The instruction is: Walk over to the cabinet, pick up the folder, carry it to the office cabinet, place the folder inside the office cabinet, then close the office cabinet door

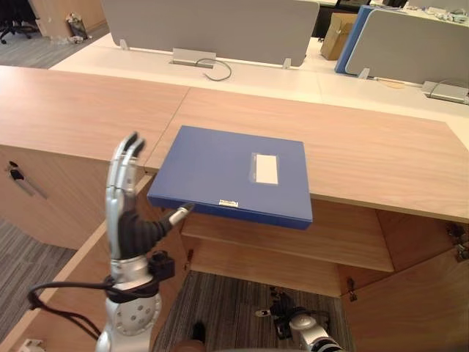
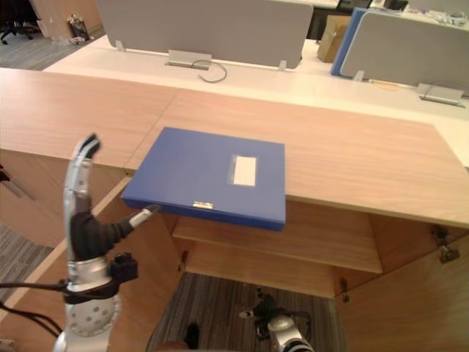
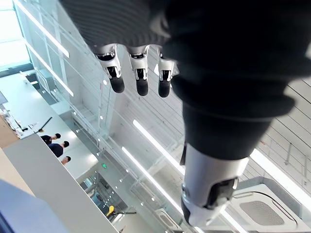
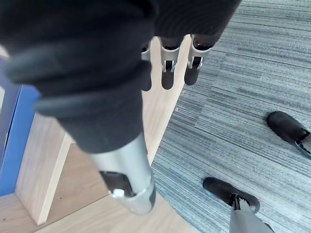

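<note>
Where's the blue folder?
In the eye views, the blue folder lies on the wooden cabinet top, front edge overhanging, just right of the left hand.

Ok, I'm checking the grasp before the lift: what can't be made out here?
Whether the left hand's thumb touches the folder: eye views, tip sits in the front edge's shadow.
Right hand: eye views, too small, low by the bottom edge.
Cabinet shelf's back: eye views, hidden under the top.
</note>
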{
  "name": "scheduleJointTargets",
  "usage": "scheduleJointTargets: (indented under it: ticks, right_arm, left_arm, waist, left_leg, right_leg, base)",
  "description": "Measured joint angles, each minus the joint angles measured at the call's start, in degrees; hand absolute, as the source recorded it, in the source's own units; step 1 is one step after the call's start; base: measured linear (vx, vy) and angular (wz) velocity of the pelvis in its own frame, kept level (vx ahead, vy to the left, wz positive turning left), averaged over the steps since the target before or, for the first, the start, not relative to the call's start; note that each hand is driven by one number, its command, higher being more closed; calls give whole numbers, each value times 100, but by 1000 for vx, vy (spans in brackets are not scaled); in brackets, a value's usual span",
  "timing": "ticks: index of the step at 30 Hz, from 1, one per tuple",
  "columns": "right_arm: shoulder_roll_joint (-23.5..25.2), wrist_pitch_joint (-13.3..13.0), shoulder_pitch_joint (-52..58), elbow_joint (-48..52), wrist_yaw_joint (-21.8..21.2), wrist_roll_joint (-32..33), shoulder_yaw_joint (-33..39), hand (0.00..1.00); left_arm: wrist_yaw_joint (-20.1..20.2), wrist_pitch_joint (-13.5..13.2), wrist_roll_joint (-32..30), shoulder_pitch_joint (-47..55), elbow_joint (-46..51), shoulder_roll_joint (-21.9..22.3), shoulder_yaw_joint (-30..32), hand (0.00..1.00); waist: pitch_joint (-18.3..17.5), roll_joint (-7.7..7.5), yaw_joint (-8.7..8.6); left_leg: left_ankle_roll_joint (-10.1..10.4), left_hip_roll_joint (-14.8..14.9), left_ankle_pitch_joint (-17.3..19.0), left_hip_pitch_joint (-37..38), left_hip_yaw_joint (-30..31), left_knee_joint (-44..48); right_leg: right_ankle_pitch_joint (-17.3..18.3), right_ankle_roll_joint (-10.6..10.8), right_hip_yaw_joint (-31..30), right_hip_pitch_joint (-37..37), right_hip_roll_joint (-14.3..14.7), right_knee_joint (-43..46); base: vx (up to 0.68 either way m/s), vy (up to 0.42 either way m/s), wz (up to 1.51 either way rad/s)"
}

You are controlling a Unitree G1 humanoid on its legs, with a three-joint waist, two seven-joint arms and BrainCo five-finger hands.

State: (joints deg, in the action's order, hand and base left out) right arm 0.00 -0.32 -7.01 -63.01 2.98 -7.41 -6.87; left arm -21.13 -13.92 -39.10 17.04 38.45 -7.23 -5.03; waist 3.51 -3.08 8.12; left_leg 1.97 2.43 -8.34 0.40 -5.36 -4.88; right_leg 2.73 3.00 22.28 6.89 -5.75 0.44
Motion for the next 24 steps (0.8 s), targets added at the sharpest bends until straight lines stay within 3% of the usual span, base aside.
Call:
scheduleJointTargets:
  ticks: [15, 24]
  right_arm:
    - [-109, -91, 49, -192, 0, -81, -162, 0]
    - [-156, -96, 194, -208, 19, -80, -96, 0]
  left_arm:
    - [232, -65, -412, -114, -946, -444, -1055, 0]
    - [343, -82, -625, -113, -1148, -477, -1166, 0]
  waist:
    - [-132, 81, -120]
    - [-263, 144, -203]
  left_leg:
    - [25, 61, 20, 62, -130, -4]
    - [38, 78, 39, 61, -198, -4]
  right_leg:
    - [-10, -16, -146, -20, 12, -1]
    - [-11, -19, -217, -59, 23, -5]
  base:
    - [-11, 2, -4]
    - [4, 1, -4]
